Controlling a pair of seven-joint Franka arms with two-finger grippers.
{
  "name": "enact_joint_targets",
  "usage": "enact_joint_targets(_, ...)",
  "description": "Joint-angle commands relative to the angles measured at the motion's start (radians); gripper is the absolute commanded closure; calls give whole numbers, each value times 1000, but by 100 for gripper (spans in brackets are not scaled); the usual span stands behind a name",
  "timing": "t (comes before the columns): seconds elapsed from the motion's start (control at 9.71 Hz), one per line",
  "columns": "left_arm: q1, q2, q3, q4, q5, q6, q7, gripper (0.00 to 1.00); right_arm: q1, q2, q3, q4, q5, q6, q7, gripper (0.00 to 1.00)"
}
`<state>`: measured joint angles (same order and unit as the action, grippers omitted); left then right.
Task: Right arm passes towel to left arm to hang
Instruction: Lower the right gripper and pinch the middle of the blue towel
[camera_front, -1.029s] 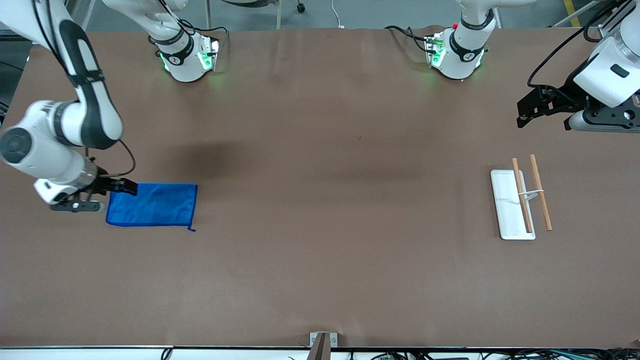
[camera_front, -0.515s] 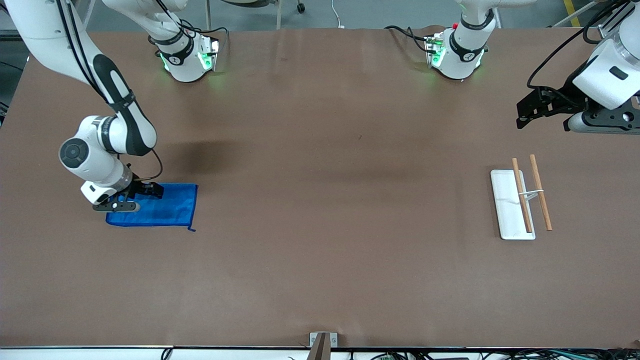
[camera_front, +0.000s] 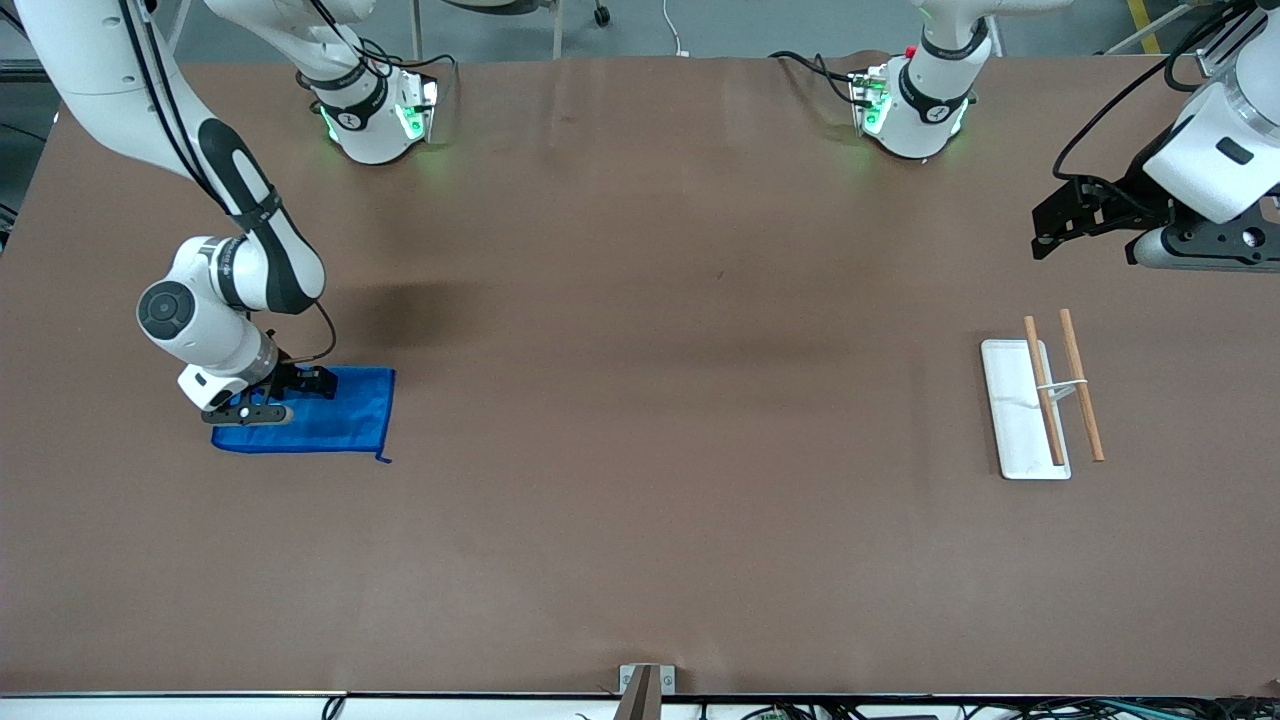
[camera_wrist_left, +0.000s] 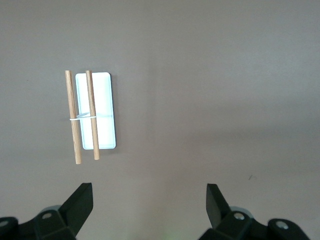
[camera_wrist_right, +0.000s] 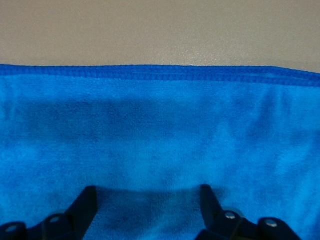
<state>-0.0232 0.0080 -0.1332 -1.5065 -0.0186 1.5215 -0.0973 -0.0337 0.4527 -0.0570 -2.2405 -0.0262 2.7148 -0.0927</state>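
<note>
- The right arm's black two-finger hand (camera_front: 268, 395) sits low over the small bright blue rectangular soft cloth towel (camera_front: 330, 412), above the towel's end toward the right arm's end of the brown surface (camera_front: 640, 420).
- In the right wrist view, the right hand (camera_wrist_right: 146, 210) has its fingers spread apart with only blue cloth showing between them; it grips nothing yet. Whether the tips touch the cloth cannot be told.
- The towel (camera_wrist_right: 160, 145) lies flat and unfolded on the surface, its darker stitched hem (camera_wrist_right: 160, 73) running straight along one edge and a short loop (camera_front: 383, 459) at the corner nearer the front camera.
- The towel looks light, limp and slightly fuzzy. It will likely sag and fold once lifted, so a pinch through a bunched fold near an edge or corner should hold better than a flat press in the middle, and would leave cloth hanging free for the other hand.
- The white rectangular tray (camera_front: 1010, 400) with two wooden rods (camera_front: 1062, 385) lies well apart, toward the left arm's end of the surface.
- The left arm's black hand (camera_front: 1075, 215) waits in the air with fingers wide open and empty, above the surface beside the tray (camera_wrist_left: 106, 112).
</note>
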Motion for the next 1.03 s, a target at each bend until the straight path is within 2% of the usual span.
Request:
enact_joint_targets(0.0, 3, 20, -3, -8, 5, -1, 10, 0, -9, 18, 6, -8, -8, 37, 2, 40)
enact_joint_targets(0.1, 5, 20, -3, -8, 5, -1, 10, 0, -9, 17, 6, -8, -8, 31, 2, 60)
enact_joint_targets(0.21, 5, 20, -3, -8, 5, -1, 10, 0, -9, 15, 6, -7, -8, 20, 4, 76)
enact_joint_targets(0.31, 5, 20, -3, -6, 5, -1, 10, 0, -9, 3, 11, -1, -6, -36, 4, 87)
enact_joint_targets(0.41, 3, 20, -3, -6, 5, -1, 10, 0, -9, -29, 20, 16, -1, -114, 5, 95)
enact_joint_targets(0.62, 3, 20, -3, -4, 8, -1, 10, 0, -6, -75, 25, 82, 5, -302, 7, 98)
enact_joint_targets(0.93, 3, 20, -3, -4, 5, -1, 7, 0, -6, -155, 51, 137, 6, -492, 8, 97)
